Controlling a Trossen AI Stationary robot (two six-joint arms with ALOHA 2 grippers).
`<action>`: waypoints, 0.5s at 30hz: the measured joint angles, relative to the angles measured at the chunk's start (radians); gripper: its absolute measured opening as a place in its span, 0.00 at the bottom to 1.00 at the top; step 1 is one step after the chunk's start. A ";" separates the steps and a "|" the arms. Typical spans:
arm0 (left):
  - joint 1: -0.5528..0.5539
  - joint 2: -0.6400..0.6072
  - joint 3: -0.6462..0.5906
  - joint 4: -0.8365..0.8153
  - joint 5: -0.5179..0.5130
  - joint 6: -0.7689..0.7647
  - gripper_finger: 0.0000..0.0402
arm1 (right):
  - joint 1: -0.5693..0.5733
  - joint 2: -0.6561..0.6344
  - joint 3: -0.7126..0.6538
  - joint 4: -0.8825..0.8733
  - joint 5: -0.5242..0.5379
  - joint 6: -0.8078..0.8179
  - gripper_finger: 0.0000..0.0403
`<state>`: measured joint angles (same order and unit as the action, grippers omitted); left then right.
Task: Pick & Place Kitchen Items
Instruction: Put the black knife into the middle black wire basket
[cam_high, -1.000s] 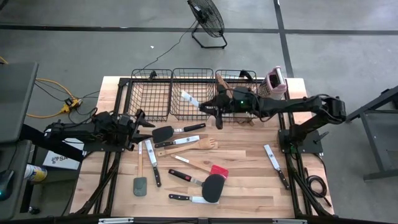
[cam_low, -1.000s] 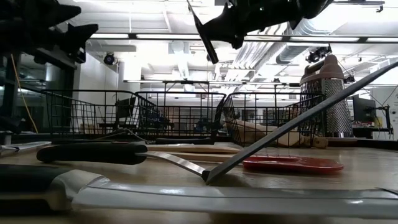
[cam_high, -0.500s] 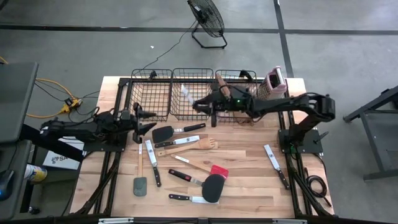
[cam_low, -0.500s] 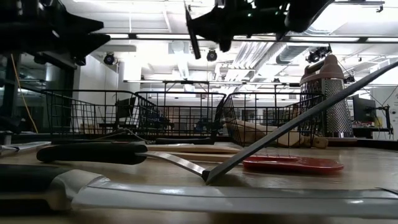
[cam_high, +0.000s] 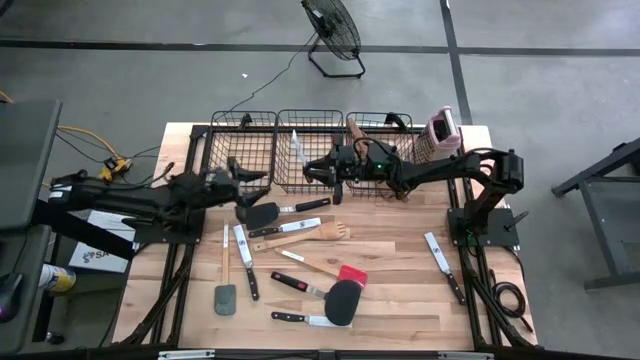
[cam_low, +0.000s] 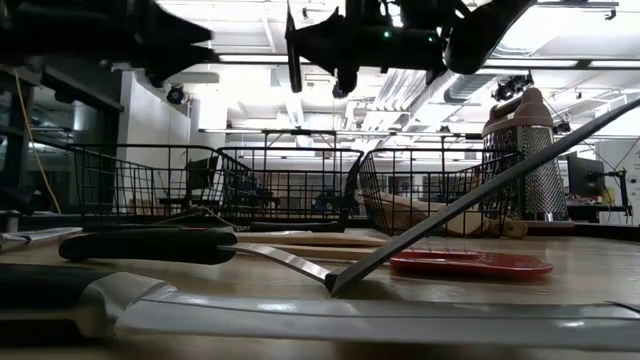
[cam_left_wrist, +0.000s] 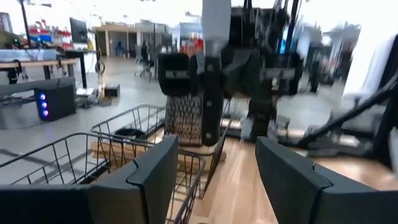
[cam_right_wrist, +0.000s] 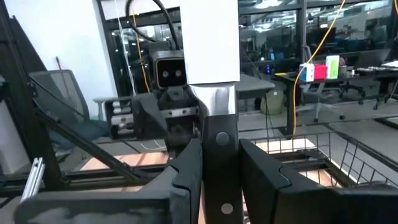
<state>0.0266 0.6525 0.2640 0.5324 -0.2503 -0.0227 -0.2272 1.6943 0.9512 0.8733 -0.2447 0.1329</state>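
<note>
A steel knife with a black riveted handle (cam_right_wrist: 211, 56) stands blade up in my right gripper (cam_right_wrist: 221, 152), which is shut on it above the middle wire basket (cam_high: 310, 155). In the high view its pale blade (cam_high: 297, 148) shows just left of that gripper (cam_high: 328, 170). My left gripper (cam_high: 250, 183) hangs open above the left basket's near right corner, level and facing the knife (cam_left_wrist: 211, 81) with nothing between its fingers (cam_left_wrist: 155, 174). More kitchen items lie flat on the table: knives (cam_high: 290, 228), a black spatula (cam_high: 262, 214), a red one (cam_high: 350, 274). My right gripper pinches the knife's black handle (cam_right_wrist: 221, 140) just below the steel bolster, one finger (cam_right_wrist: 186, 171) on each narrow edge. The fingers come in level from the table's right and lie across the handle. The knife is lifted clear, upright, with its blade above the fingers.
Three black wire baskets stand along the far edge; the right one (cam_high: 378, 140) holds wooden utensils. A pink-and-white grater (cam_high: 442, 132) stands at the far right. One knife (cam_high: 440, 255) lies near the right edge. A grey spatula (cam_high: 225, 298) lies near left.
My right gripper has carried the knife toward the table's left over the middle basket and turned it from slanting to upright. My left gripper has risen, tipped up to level, and gone toward the far edge and the right, nearer the knife, staying open.
</note>
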 joint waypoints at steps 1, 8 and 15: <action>0.000 0.048 0.030 -0.002 0.000 0.016 0.53 | 0.000 0.000 0.000 0.009 0.000 0.002 0.18; 0.000 0.322 0.223 -0.001 0.000 0.071 0.53 | 0.005 0.000 0.000 0.034 -0.015 0.003 0.18; 0.000 0.470 0.335 -0.001 0.000 0.070 0.53 | 0.024 0.000 0.000 0.051 -0.074 -0.002 0.18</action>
<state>0.0269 1.1224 0.5991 0.5314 -0.2503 0.0477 -0.2034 1.6943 0.9508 0.9242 -0.3188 0.1306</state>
